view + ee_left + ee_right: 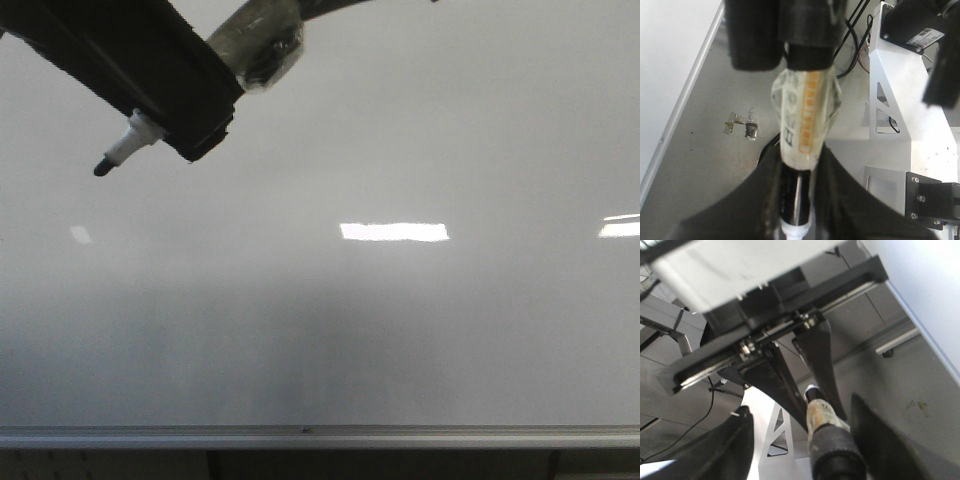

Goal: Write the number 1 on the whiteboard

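The left gripper (165, 120) comes in from about 11 o'clock in the front view and is clamped on a marker (125, 150). The marker's black tip points down toward 8 o'clock and seems to hang just off the whiteboard (400, 330), though how close it is cannot be told. The board looks blank, with no number 1 on it yet, only bright light spots. In the left wrist view the marker (802, 125) has clear tape wrapped round its middle and sits between the dark fingers (840, 200). In the right wrist view, dark fingers (725, 450) stand apart at the bottom with a taped stick-like thing between them, but it is not clear whose fingers these are, so the right gripper's state cannot be told. A few things could go wrong. If the tip does not press on the board, no line shows. If it pushes too hard, the marker may slip back in the grip, or the tip may squash and make a fat blob. The marker is tilted, so the line could wobble or come out slanted. The tip is also near the board's top left, so the stroke must go down toward 6 o'clock to fit.
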Robot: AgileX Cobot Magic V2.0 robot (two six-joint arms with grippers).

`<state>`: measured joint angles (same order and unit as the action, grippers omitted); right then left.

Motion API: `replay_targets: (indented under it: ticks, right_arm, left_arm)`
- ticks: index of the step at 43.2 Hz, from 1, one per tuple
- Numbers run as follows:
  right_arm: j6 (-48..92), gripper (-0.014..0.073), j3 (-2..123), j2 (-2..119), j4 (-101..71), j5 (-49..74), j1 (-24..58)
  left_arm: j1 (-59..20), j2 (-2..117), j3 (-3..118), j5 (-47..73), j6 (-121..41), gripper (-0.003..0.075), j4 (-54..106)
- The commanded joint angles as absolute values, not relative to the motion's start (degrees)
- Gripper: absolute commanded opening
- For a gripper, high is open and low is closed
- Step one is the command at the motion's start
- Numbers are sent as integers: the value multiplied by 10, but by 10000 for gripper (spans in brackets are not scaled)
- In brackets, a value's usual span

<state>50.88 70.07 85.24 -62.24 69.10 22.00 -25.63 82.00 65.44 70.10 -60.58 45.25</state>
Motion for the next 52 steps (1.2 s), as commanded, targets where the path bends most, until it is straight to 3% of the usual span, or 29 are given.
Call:
replay_targets:
  ticks: [1,7,19,24,30,35,43,46,52]
  right_arm:
    - [508,447,720,842,-655,765,221]
    - [508,396,720,845,-655,765,221]
    - [508,5,720,845,-653,765,221]
    - [508,-104,720,845,-652,765,221]
    - [508,-117,720,845,-651,765,221]
    - [508,-117,720,845,-647,765,221]
    - [501,-111,720,831,-616,731,216]
    - [495,-108,715,815,-602,700,210]
    - [495,-108,670,763,-594,599,192]
  left_arm:
    - [-261,800,673,731,-605,-20,492]
    - [-261,800,673,731,-612,-20,492]
    - [-261,800,673,731,-613,-20,492]
    - [-261,800,673,730,-613,-20,492]
    - [-261,800,673,725,-613,-6,500]
    - [-261,800,673,719,-613,125,505]
    - [-261,800,673,703,-613,471,507]
    - [-261,800,673,703,-613,528,508]
    - [-261,800,673,698,-613,534,508]
